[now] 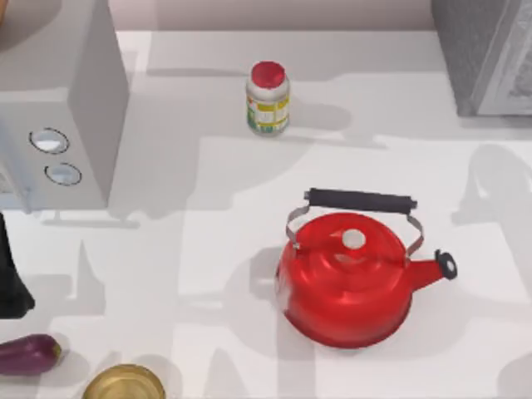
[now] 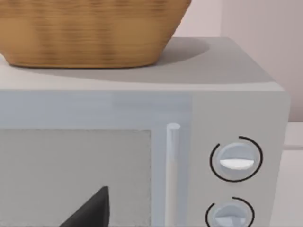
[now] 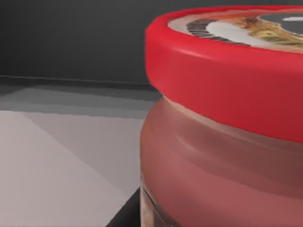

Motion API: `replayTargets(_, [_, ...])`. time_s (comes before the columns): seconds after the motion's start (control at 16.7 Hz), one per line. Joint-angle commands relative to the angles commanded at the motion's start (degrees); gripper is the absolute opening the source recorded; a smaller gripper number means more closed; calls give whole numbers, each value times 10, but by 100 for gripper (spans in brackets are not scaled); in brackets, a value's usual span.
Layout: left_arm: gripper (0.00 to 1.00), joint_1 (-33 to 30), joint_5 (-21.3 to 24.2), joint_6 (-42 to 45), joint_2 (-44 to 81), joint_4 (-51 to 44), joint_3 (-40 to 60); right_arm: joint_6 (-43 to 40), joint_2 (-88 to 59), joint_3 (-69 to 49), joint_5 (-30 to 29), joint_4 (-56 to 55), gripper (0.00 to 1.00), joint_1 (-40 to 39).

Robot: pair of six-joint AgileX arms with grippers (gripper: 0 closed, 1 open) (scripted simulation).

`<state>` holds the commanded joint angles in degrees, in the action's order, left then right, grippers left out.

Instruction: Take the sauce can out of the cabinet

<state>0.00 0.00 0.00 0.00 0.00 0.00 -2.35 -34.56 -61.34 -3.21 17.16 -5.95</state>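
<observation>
Here the can (image 3: 227,118) sits close before the right wrist inside the dark cabinet (image 1: 486,54), far right of the desk (image 1: 208,274); centre on it before closing, though I cannot tell the fingers' state

- The sauce can (image 3: 227,142) stands upright, seen very close in the right wrist view: a reddish, glossy round body under a thick red rim, its pale top printed with dark marks.
- It sits on a grey floor with dark grey walls behind it.
- The cabinet (image 1: 486,54) stands at the surface's far right corner, dark grey with a paler lined front.
</observation>
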Motion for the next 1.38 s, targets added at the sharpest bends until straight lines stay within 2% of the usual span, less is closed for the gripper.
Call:
replayTargets(0.3, [100, 0, 0, 0, 0, 0, 0, 4, 191, 343, 25, -97, 0, 30])
replayTargets(0.6, [100, 0, 0, 0, 0, 0, 0, 17, 315, 554, 32, -157, 0, 52])
replayTargets(0.84, [100, 0, 0, 0, 0, 0, 0, 24, 346, 613, 32, -172, 0, 59])
replayTargets(1.2, [100, 0, 0, 0, 0, 0, 0, 24, 337, 610, 35, -176, 0, 58])
replayTargets(1.38, [100, 0, 0, 0, 0, 0, 0, 25, 283, 582, 58, -224, 0, 62])
